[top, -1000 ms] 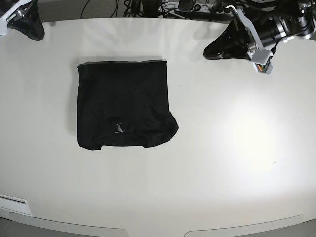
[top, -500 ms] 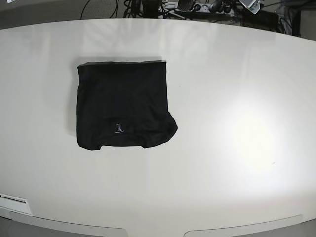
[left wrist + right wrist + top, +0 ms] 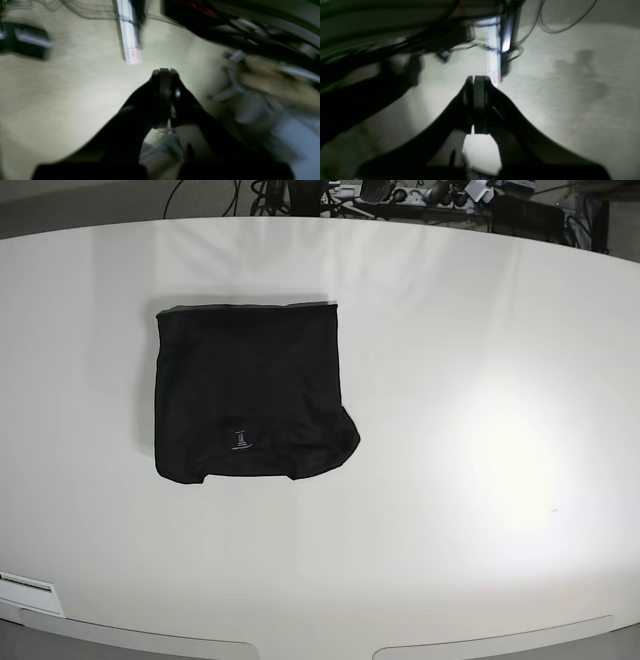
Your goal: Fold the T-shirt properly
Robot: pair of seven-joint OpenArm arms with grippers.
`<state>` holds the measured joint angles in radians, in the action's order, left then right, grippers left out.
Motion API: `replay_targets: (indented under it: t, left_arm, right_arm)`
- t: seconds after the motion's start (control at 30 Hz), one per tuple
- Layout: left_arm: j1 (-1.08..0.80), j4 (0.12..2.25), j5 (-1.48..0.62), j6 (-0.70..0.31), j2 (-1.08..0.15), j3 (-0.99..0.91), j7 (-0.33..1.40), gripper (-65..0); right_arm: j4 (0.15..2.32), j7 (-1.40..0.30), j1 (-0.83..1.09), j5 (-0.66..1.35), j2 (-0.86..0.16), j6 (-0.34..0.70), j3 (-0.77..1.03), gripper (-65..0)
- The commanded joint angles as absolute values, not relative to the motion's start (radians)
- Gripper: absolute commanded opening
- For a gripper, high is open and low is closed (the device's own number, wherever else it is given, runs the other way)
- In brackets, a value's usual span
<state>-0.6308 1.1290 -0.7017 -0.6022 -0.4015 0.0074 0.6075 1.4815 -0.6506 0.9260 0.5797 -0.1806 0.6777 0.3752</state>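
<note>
The black T-shirt (image 3: 250, 392) lies folded into a rough square on the left half of the white table (image 3: 470, 430), a tiny pale label mark near its front edge. Neither arm shows in the base view. In the left wrist view my left gripper (image 3: 164, 73) is shut with nothing in it, over carpeted floor away from the table. My right gripper (image 3: 478, 79) is likewise shut and holds nothing, above the floor in the right wrist view. No cloth shows in either wrist view.
Cables and equipment (image 3: 380, 192) crowd the space behind the table's far edge. A pale upright post (image 3: 128, 32) and dark cables (image 3: 552, 17) show on the floor in the wrist views. A white label strip (image 3: 25, 585) sits at the table's front left edge.
Both arms, seen at the far corners of the table one second ago, have pulled back out of the base view. The T-shirt has not moved.
</note>
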Motion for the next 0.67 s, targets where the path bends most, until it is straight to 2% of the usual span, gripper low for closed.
replay_targets:
  t: [0.0, 0.1, 0.23, 0.37, 0.5, 0.63]
  left_arm:
    - [-0.594, 1.077, -0.639, -0.599, -0.418, 0.035, 0.519, -65.0]
    - [-0.460, 0.866, -0.372, -0.566, -0.393, 0.147, 0.204, -65.0]
    - [-0.310, 0.631, -0.259, -0.365, -0.313, 0.287, -0.015, -65.0]
    - [-0.236, 0.488, -0.259, -0.207, -0.217, 0.397, -0.135, -65.0]
    - [-0.232, 0.435, -0.270, -0.083, -0.129, 0.440, -0.201, -65.0]
    - [-0.244, 0.434, -0.298, -0.062, -0.066, 0.427, -0.206, -65.0]
  right_arm:
    - [1.440, -0.599, 0.912, 0.538, -0.192, 0.683, 0.360, -65.0]
    - [1.259, -0.424, 0.806, 0.391, -0.223, 0.636, 0.288, -65.0]
    - [1.026, -0.297, 0.658, 0.275, -0.252, 0.514, 0.187, -65.0]
    - [0.859, -0.220, 0.526, 0.221, -0.231, 0.384, 0.070, -65.0]
    - [0.797, -0.215, 0.430, 0.098, -0.167, 0.212, -0.064, -65.0]
    - [0.795, -0.212, 0.382, 0.078, -0.136, 0.128, -0.214, -65.0]
